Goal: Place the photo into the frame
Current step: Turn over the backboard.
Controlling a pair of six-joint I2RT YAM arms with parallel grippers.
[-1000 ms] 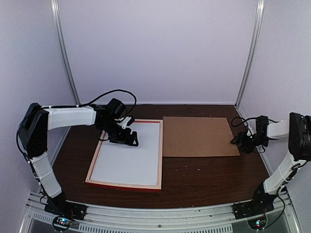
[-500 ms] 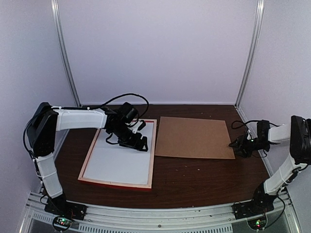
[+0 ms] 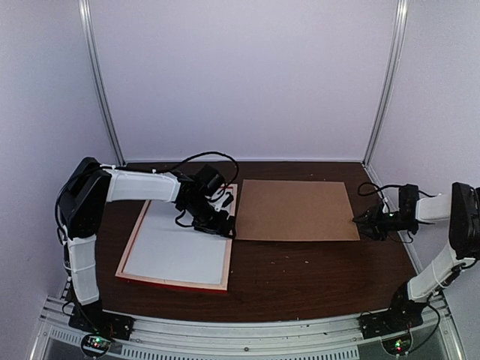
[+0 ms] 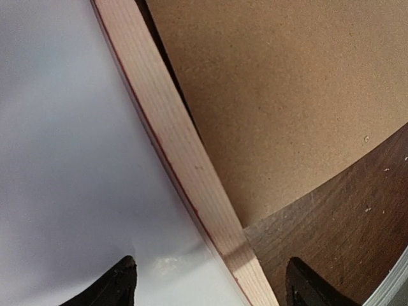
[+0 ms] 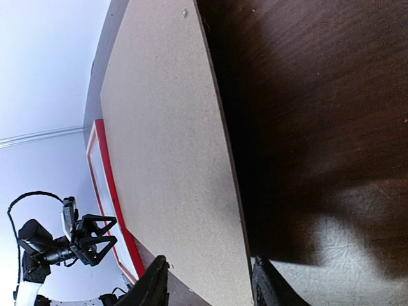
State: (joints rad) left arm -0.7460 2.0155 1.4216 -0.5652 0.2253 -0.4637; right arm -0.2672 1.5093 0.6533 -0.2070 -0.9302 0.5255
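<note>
The frame (image 3: 171,280) lies back up at the left, pale wood rails with a red rim, also seen in the left wrist view (image 4: 172,140) and the right wrist view (image 5: 105,185). A plain white sheet (image 3: 176,247) fills it. The photo is out of view. My left gripper (image 3: 223,225) is open astride the frame's right rail (image 4: 213,287), one finger over the white sheet and the other over the table. My right gripper (image 3: 369,223) is partly open at the right edge of the brown board (image 3: 292,210), with that edge between its fingers (image 5: 210,284).
The brown board (image 4: 274,95) lies flat right of the frame, its left edge against the frame's right rail. Dark wooden table (image 3: 315,270) all round. White walls and two metal posts (image 3: 382,82) stand at the back. A metal rail (image 3: 247,337) runs along the front.
The frame has slid left and turned, its near end swinging left. My left gripper moved right to the frame's right rail. The brown board shifted left, and the right gripper's fingers narrowed.
</note>
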